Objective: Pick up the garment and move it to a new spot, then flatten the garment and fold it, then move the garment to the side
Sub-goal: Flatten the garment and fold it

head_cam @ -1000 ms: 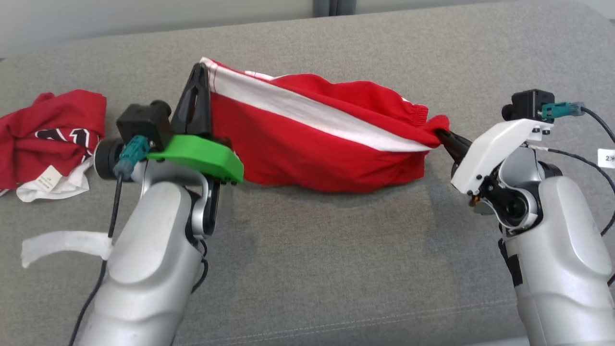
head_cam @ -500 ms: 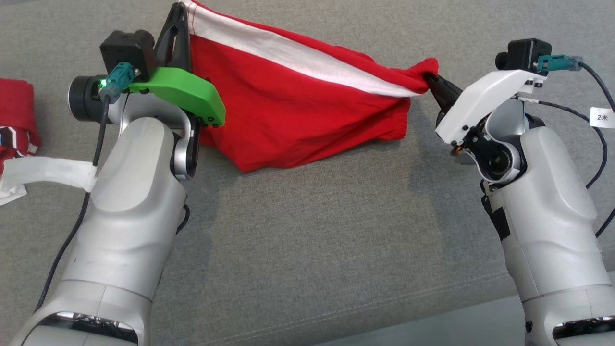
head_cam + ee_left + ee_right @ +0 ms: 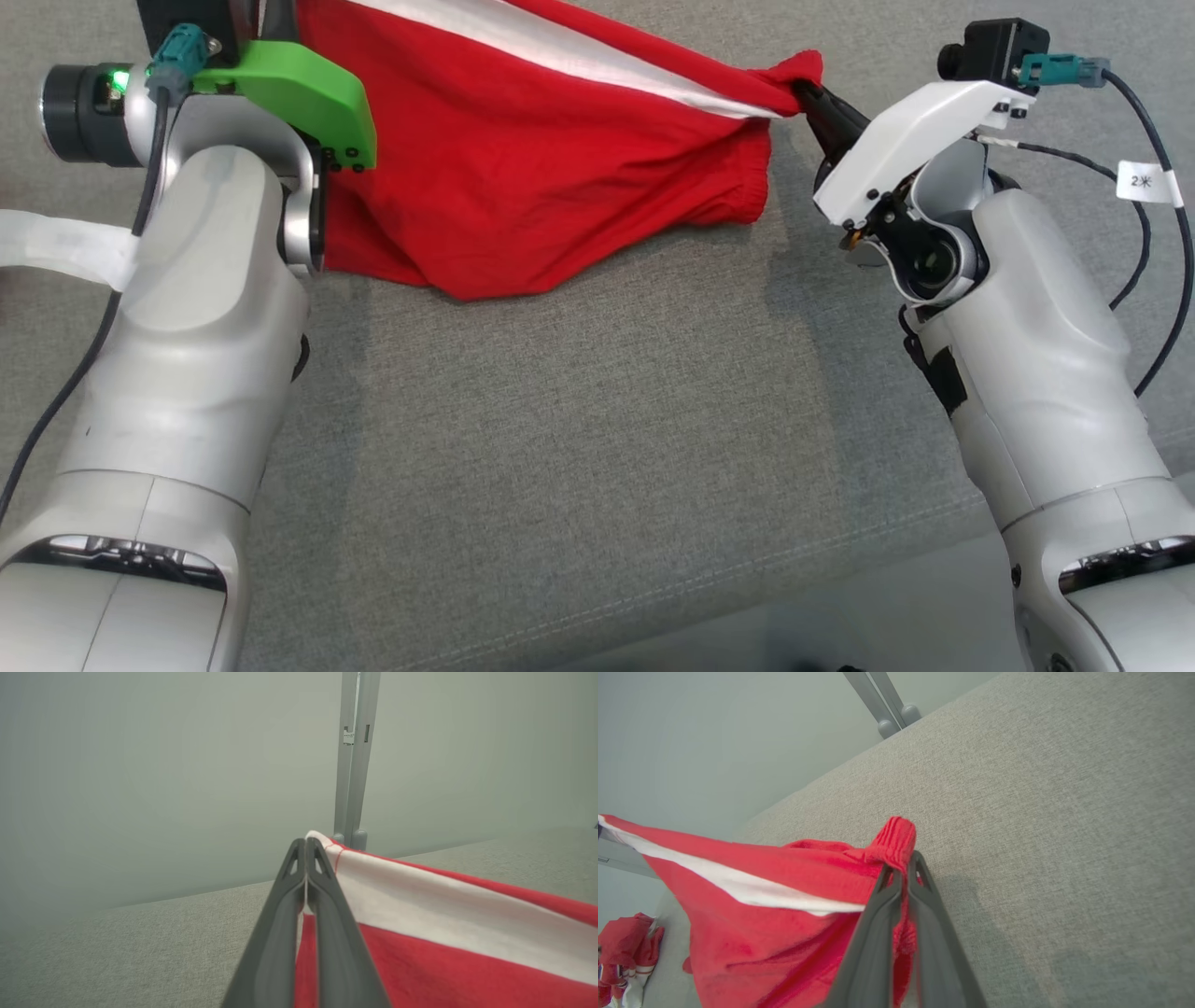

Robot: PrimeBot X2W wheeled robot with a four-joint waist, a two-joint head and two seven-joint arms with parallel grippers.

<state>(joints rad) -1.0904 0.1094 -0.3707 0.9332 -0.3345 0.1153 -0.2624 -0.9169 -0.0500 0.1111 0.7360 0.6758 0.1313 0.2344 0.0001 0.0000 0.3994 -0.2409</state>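
Head view: pincer (image 3: 803, 91) tight on garment (image 3: 523, 177)

A white cable tag (image 3: 1141, 182) reads "2米".

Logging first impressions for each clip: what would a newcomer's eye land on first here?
The bright red garment with a white stripe stands out, stretched across the top of the head view and sagging toward the grey cushion. The left gripper is shut on its white-striped corner, the right gripper on its ribbed red corner. A second red heap lies at the lower left of the right wrist view.
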